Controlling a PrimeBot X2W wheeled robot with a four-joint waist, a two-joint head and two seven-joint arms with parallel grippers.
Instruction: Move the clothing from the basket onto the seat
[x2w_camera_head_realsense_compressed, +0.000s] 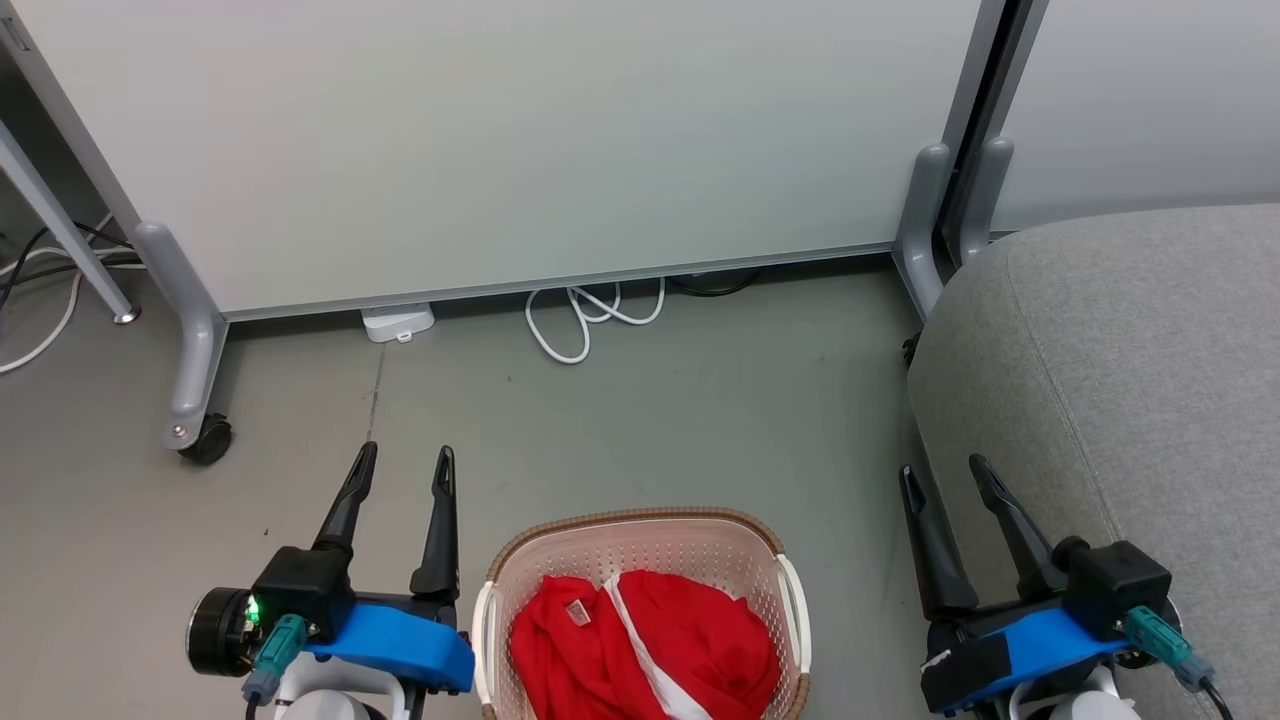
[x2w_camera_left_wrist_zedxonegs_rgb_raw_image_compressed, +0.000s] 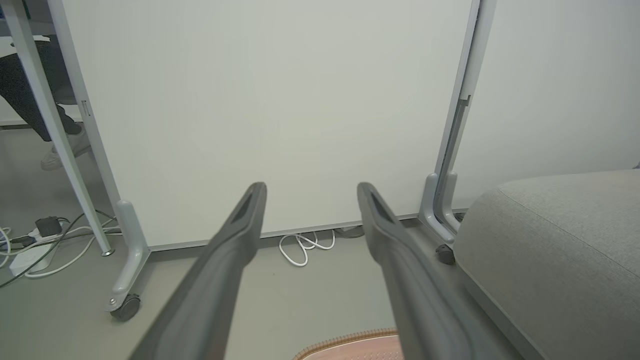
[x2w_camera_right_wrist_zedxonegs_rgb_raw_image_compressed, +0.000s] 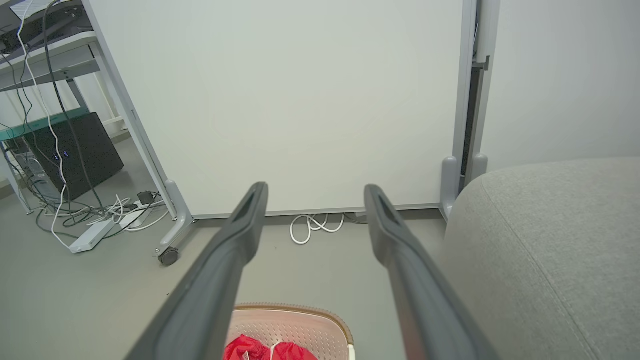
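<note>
The red clothing (x2w_camera_head_realsense_compressed: 640, 640) with white trim lies bunched inside the cream basket (x2w_camera_head_realsense_compressed: 640, 530) at the bottom centre of the head view. A bit of it (x2w_camera_right_wrist_zedxonegs_rgb_raw_image_compressed: 270, 350) also peeks into the right wrist view, inside the basket (x2w_camera_right_wrist_zedxonegs_rgb_raw_image_compressed: 300, 315). The grey seat (x2w_camera_head_realsense_compressed: 1120, 380) fills the right side. My left gripper (x2w_camera_head_realsense_compressed: 405, 462) hovers open to the left of the basket, holding nothing. My right gripper (x2w_camera_head_realsense_compressed: 945, 472) stands open between the basket and the seat's edge, also holding nothing. In the left wrist view the basket rim (x2w_camera_left_wrist_zedxonegs_rgb_raw_image_compressed: 345, 342) shows low, with the seat (x2w_camera_left_wrist_zedxonegs_rgb_raw_image_compressed: 560, 250) at right.
A white partition panel (x2w_camera_head_realsense_compressed: 500, 140) on castor feet (x2w_camera_head_realsense_compressed: 205, 435) stands behind the basket. White cables (x2w_camera_head_realsense_compressed: 590, 315) lie at its base. More cables and a black box (x2w_camera_right_wrist_zedxonegs_rgb_raw_image_compressed: 75, 150) sit at far left. A person's shoe (x2w_camera_left_wrist_zedxonegs_rgb_raw_image_compressed: 65, 150) shows behind the partition.
</note>
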